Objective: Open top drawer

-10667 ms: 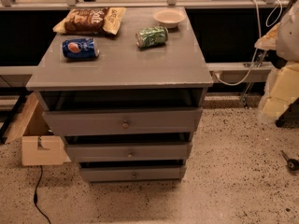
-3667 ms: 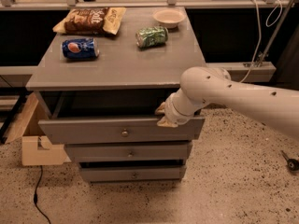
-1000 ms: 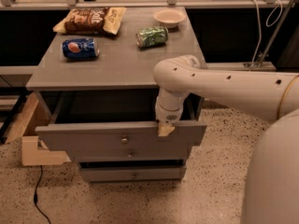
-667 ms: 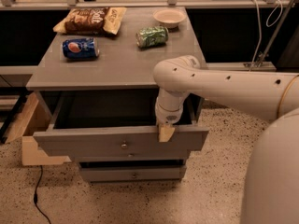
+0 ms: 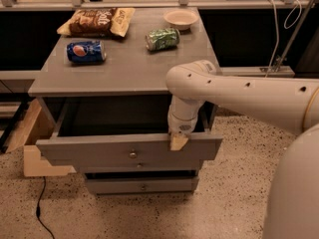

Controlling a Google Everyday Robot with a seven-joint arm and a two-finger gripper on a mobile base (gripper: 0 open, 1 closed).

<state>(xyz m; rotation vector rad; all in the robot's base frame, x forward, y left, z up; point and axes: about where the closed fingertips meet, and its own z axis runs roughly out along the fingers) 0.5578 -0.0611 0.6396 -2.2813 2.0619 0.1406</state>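
The top drawer (image 5: 99, 152) is a grey wooden drawer with a small brass knob (image 5: 132, 155) at the centre of its front panel. It stands pulled well out from the cabinet, and its dark inside shows. My gripper (image 5: 178, 141) reaches down from the white arm (image 5: 234, 91) and sits hooked over the top edge of the drawer front, right of the knob. Its tan fingertip (image 5: 178, 142) lies against the front panel.
The cabinet top (image 5: 124, 63) holds a chip bag (image 5: 95, 21), a blue soda can (image 5: 86, 52), a green can (image 5: 162, 38) and a small white bowl (image 5: 180, 18). Two shallower drawers (image 5: 142, 185) sit below. A cardboard box (image 5: 31, 138) stands at the left on the speckled floor.
The drawer has slid further out toward the camera, with my gripper on its front edge moving along with it. Ten seconds ago the drawer was barely open and the arm was off to the right.
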